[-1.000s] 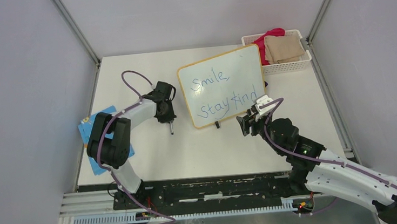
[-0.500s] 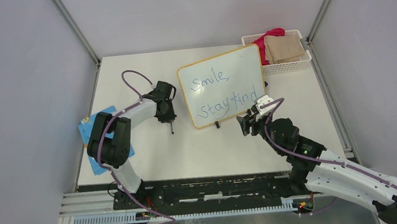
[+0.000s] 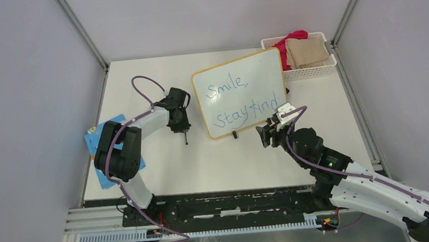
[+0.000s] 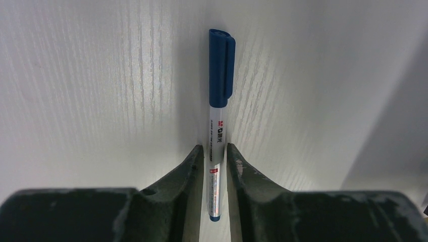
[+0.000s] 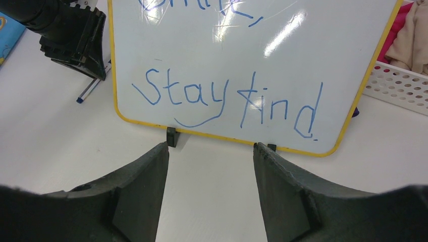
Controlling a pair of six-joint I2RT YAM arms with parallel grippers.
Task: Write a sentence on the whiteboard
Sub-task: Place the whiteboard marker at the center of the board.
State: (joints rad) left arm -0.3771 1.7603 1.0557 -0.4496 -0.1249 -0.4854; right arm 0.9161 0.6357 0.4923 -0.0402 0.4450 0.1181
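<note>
Left of the whiteboard (image 3: 266, 72), the capped marker (image 4: 220, 101) lay lengthwise between the left claw's (image 4: 215, 147) jaws, grip uncertain; the right claw (image 5: 211, 146) gaped empty.

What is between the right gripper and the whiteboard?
Nothing lies there: only bare tabletop separates the open right gripper from the whiteboard and its yellow lower edge, shown best in the right wrist view.

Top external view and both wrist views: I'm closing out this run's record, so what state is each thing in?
whiteboard: propped on its black feet, written on.
sentence: written in blue, two lines.
marker: capped, lying on the table.
left pincer: straddling the marker, grip unclear.
right pincer: open, empty.
basket: holding folded cloths.
blue card: lying flat at the table's left edge.
</note>
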